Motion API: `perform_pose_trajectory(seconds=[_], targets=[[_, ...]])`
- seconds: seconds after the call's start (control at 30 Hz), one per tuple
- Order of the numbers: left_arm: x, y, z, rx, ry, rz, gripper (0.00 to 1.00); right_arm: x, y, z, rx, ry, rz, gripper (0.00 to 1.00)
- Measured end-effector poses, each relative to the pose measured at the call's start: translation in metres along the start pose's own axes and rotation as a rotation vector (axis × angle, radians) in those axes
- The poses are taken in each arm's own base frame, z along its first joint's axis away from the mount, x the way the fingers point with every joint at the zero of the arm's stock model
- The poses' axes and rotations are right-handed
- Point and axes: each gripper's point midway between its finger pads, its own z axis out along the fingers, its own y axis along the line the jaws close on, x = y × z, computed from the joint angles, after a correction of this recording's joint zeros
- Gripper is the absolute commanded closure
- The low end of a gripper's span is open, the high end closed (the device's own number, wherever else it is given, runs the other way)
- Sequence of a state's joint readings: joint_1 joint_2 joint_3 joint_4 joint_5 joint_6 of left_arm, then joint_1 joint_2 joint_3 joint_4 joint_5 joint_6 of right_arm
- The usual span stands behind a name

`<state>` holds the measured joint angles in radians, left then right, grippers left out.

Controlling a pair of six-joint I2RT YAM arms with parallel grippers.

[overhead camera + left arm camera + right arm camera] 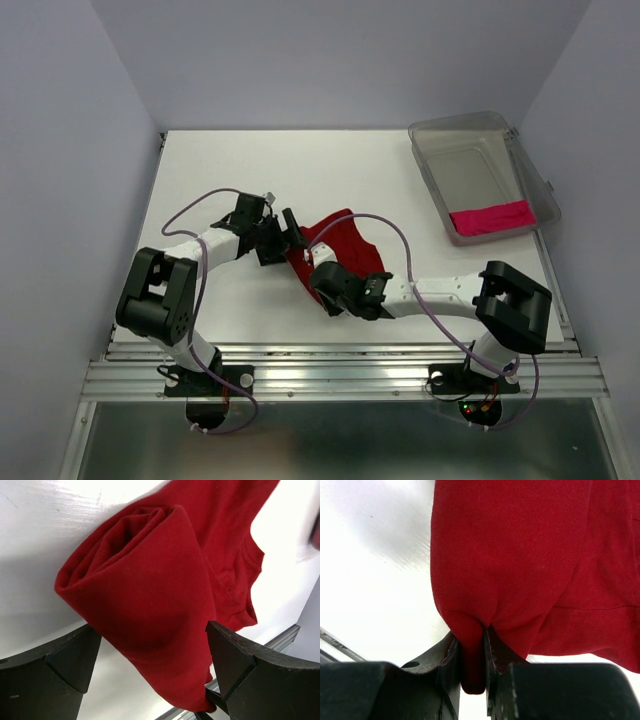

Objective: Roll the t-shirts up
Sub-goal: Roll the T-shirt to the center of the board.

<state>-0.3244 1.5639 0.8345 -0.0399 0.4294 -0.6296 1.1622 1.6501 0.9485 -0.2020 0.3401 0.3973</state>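
Lying on the white table [400, 190], the dark red t-shirt [345, 245] sits between grey walls [60, 150].

From overhead I can't see the near edge of the red shirt [340, 245]; both grippers sit over it. My left wrist view cuts the shirt off only at the top, and something blurred at its right edge [316, 532] I can't identify. Pink shirt [490, 217] in the bin [530, 170]: too small to tell whether it's rolled.

Even, bright overhead light. Glare blown out on table [60, 510] beyond left gripper [152, 665]; soft shadow cast beneath; near fingers [445, 680] blurred.
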Motion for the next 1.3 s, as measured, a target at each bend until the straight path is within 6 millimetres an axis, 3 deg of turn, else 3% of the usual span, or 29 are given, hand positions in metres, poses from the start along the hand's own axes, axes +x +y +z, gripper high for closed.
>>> perform_pose_trajectory(seconds=[0.13, 0.2, 0.23, 0.3, 0.33, 0.43, 0.5, 0.57, 0.87, 1.07, 1.3], targets=[[0.005, 0.006, 0.007, -0.024, 0.018, -0.011, 0.12, -0.002, -0.001, -0.004, -0.013, -0.006, 0.013, 0.99], [0.006, 0.007, 0.009, -0.030, 0.018, -0.015, 0.26, -0.001, -0.002, -0.005, -0.017, -0.006, 0.015, 0.99], [0.006, 0.007, 0.011, -0.033, 0.018, -0.017, 0.44, -0.001, -0.002, -0.006, -0.018, -0.007, 0.015, 0.98], [0.007, 0.008, 0.013, -0.038, 0.022, -0.016, 0.69, -0.001, -0.002, -0.006, -0.018, -0.007, 0.015, 0.89], [0.009, 0.009, 0.015, -0.041, 0.025, -0.018, 0.98, -0.001, -0.002, -0.006, -0.017, -0.006, 0.014, 0.76], [0.011, 0.010, 0.017, -0.050, 0.029, -0.027, 1.00, 0.000, -0.004, -0.006, -0.009, -0.005, 0.017, 0.39], [0.011, 0.010, 0.017, -0.061, 0.028, -0.032, 1.00, 0.000, -0.007, -0.007, 0.006, 0.002, 0.008, 0.27], [0.010, 0.011, 0.017, -0.074, 0.024, -0.042, 1.00, -0.001, -0.009, -0.009, 0.019, 0.008, 0.001, 0.20], [0.008, 0.014, 0.015, -0.137, 0.010, -0.092, 1.00, -0.022, -0.015, -0.022, 0.103, -0.021, -0.036, 0.16], [0.007, 0.015, 0.014, -0.159, 0.006, -0.107, 1.00, -0.029, -0.001, -0.029, 0.136, -0.046, -0.111, 0.15], [0.005, 0.016, 0.013, -0.170, 0.003, -0.112, 1.00, -0.015, 0.002, -0.012, 0.219, -0.020, -0.211, 0.19]])
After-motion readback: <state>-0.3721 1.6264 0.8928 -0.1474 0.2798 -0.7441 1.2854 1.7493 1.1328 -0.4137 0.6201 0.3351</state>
